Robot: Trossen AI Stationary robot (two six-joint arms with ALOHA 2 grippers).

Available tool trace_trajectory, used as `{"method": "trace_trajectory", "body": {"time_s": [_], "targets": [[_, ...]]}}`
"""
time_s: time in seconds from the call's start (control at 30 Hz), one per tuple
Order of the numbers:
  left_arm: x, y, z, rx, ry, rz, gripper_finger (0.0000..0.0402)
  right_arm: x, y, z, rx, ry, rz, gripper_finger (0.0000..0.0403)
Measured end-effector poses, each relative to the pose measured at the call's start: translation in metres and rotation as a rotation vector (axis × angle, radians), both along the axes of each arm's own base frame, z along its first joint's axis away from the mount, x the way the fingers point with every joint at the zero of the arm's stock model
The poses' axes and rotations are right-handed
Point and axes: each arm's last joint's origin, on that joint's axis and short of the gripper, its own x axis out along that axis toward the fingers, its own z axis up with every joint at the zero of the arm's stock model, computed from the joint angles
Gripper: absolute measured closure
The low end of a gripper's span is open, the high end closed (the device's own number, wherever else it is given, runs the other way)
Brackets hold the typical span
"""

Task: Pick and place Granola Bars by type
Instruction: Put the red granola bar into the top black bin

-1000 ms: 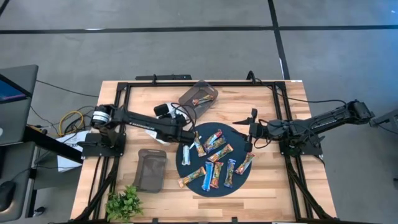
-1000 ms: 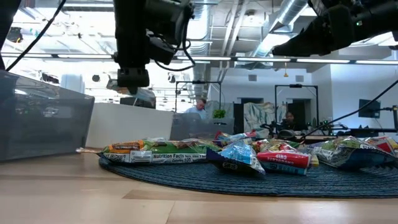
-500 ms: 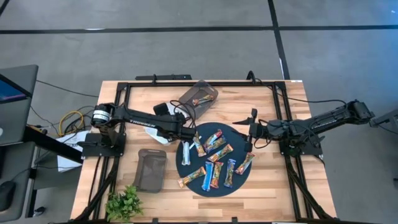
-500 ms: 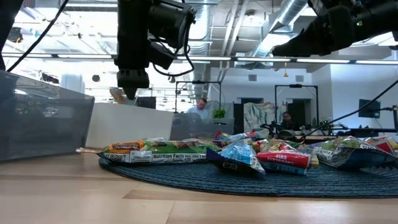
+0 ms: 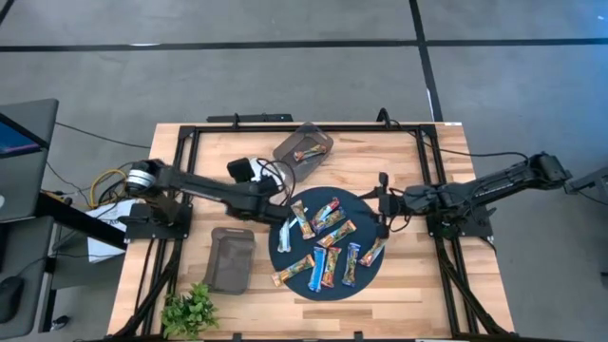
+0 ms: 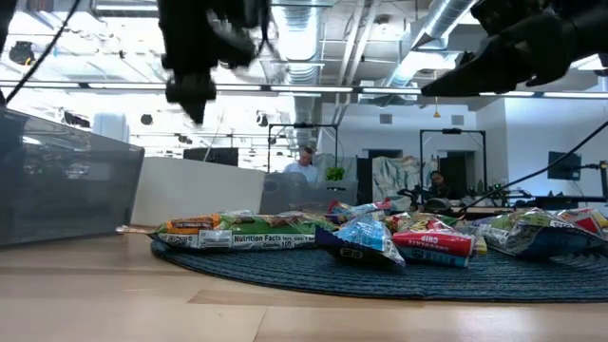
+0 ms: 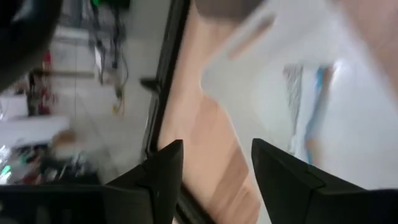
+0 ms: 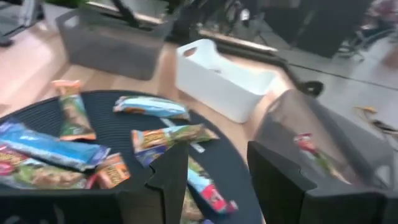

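Swung back over the white tray (image 5: 249, 195): left gripper (image 7: 214, 171), jaws parted and empty, leaving silvery-white bar (image 7: 306, 106) inside.

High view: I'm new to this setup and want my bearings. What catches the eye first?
A dark round mat at the table's middle, strewn with bright granola bars. The left gripper hangs open at the mat's left edge beside a white bin; the right gripper waits, open, at its right edge. A clear tray behind already holds one bar.
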Motion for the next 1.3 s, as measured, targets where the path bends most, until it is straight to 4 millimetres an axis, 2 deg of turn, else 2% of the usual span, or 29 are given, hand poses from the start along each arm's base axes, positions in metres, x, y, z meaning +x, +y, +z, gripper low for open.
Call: {"method": "trace_trajectory", "body": {"time_s": [0.2,0.33,0.5,0.7,0.8,1.03,1.3], "targets": [[-0.026,-0.046,0.042,0.045,-0.324,-0.189,0.0216,0.015,0.001,-0.009,-0.056,0.008,0.036,0.0244],[-0.047,-0.074,0.046,0.136,-0.501,-0.317,0.0216,0.035,0.000,-0.014,-0.087,0.053,0.092,0.0244],[-0.068,-0.095,0.024,0.215,-0.624,-0.406,0.0216,0.068,-0.001,-0.025,-0.173,0.189,0.138,0.0244],[-0.082,-0.104,-0.014,0.250,-0.696,-0.437,0.0216,0.104,-0.014,-0.031,-0.208,0.388,0.112,0.0244],[-0.088,-0.108,-0.025,0.246,-0.738,-0.446,0.0216,0.116,-0.023,-0.033,-0.201,0.508,0.093,0.0244],[-0.105,-0.123,-0.033,0.256,-0.835,-0.507,0.0216,0.130,-0.039,-0.044,-0.159,0.742,0.080,0.0258],[-0.116,-0.135,-0.032,0.278,-0.883,-0.574,0.0216,0.137,-0.048,-0.049,-0.082,0.799,0.076,0.0280]]}}
